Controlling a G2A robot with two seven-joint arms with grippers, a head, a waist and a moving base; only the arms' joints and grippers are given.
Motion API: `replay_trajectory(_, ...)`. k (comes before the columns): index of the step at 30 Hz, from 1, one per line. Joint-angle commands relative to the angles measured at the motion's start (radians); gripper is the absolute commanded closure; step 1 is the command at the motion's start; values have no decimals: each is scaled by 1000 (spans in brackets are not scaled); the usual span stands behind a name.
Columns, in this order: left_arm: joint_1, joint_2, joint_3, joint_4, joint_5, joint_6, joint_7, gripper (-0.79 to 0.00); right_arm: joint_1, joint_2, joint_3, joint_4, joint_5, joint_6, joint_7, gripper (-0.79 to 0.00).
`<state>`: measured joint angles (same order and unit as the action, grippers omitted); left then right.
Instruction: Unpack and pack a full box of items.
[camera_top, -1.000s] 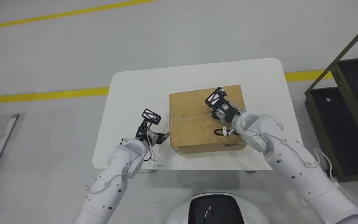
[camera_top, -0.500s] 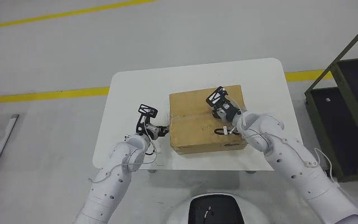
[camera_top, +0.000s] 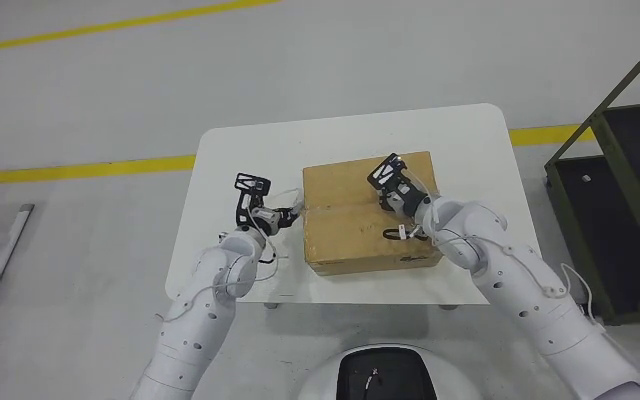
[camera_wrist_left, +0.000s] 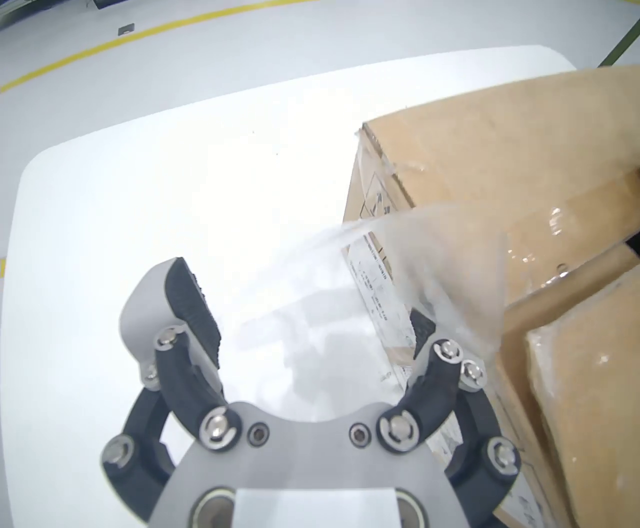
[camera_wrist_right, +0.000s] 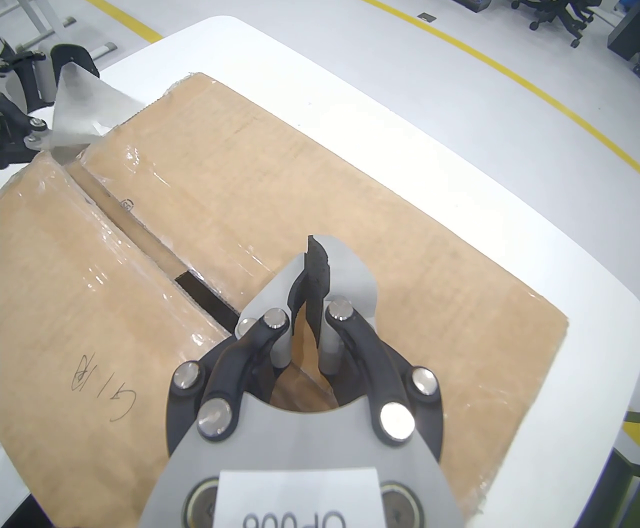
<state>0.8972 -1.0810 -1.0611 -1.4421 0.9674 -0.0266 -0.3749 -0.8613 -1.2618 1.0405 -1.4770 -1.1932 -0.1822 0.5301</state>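
The box sits toward 3 o'clock on the surface. The right claw, fingers together, is on its lid, probably steadying it. The left claw, spread apart at the box's 9 o'clock, has lifted tape clinging to it.

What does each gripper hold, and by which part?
Nothing. Left gripper open, the loose tape seems stuck to one finger; right gripper shut, empty.

Box contents concealed beneath its flaps, one finger of the left gripper veiled by peeled tape, box cut off by the left wrist view's edge, label print unreadably small.
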Motion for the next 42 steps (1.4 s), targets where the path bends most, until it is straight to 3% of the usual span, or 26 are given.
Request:
replay_trajectory(1, 13, 1, -21, -17, -24, 2, 3, -785, 1, -1, 1, 2, 2, -1, -1, 0)
replay_trajectory(14, 50, 6, -127, -123, -87, -26, -15, -785, 9, -9, 2, 19, 2, -9, -3, 0)
replay_trajectory(21, 30, 4, -156, -163, -93, -31, -33, -785, 10, -12, 7, 19, 1, -15, -3, 0)
replay_trajectory(34, -22, -11, -146, -251, -147, -52, -63, -785, 8, -16, 15, 16, -4, -23, 2, 0)
replay_trajectory(42, -72, -28, -73, -324, -168, -123, -90, -785, 8, -20, 15, 17, -5, -23, 2, 0)
